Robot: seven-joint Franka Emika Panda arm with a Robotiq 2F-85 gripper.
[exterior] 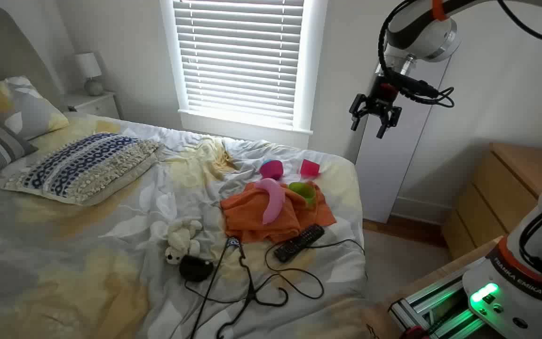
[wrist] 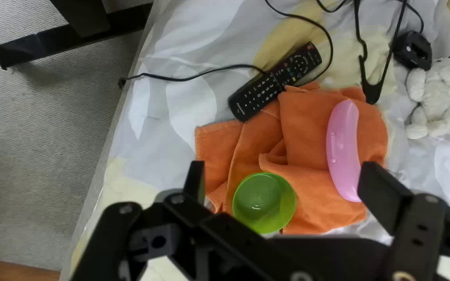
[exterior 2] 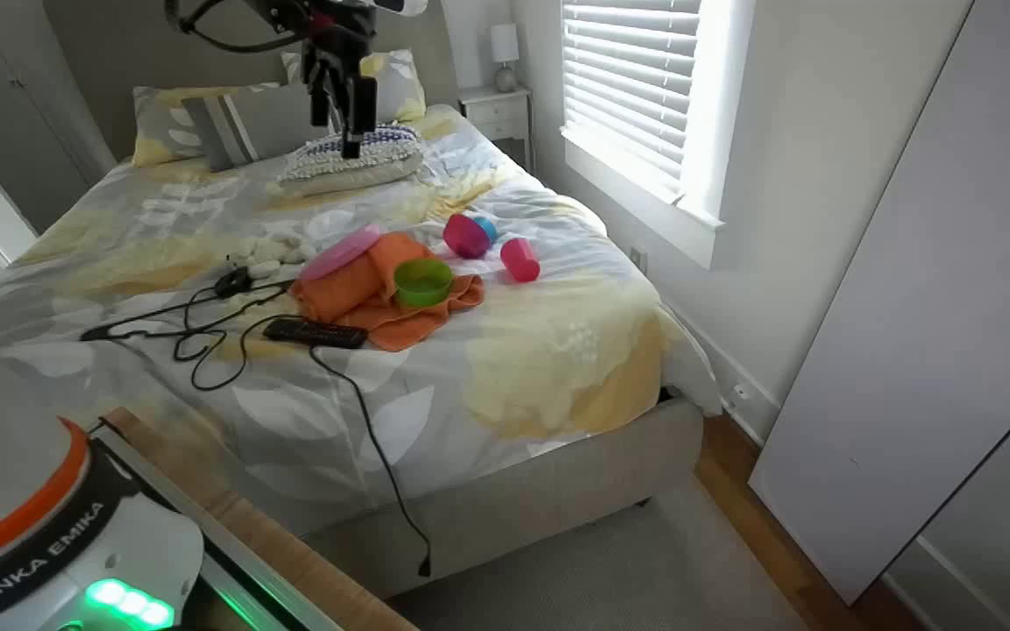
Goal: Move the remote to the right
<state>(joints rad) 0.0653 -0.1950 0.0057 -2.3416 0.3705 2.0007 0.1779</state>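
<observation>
The black remote (exterior: 299, 243) lies on the bed against the edge of an orange cloth. It also shows in an exterior view (exterior 2: 316, 333) and in the wrist view (wrist: 275, 82), buttons up and slanted. A thin black cable meets both its long sides; I cannot tell whether it runs over or under. My gripper is high above the bed in both exterior views (exterior: 368, 131) (exterior 2: 336, 136), apart from everything. Its fingers are wide apart with nothing between them in the wrist view (wrist: 281, 173), where the remote lies well above the fingertips in the picture.
The orange cloth (wrist: 303, 128) bears a pink banana-shaped case (wrist: 343, 150) and a green bowl (wrist: 264, 203). A pink bowl (exterior 2: 468, 237) and pink cup (exterior 2: 520, 260) stand behind. Black cables, a hanger (exterior: 251, 294), a dark lump (exterior: 195, 268) and a white plush (exterior: 184, 238) lie nearby.
</observation>
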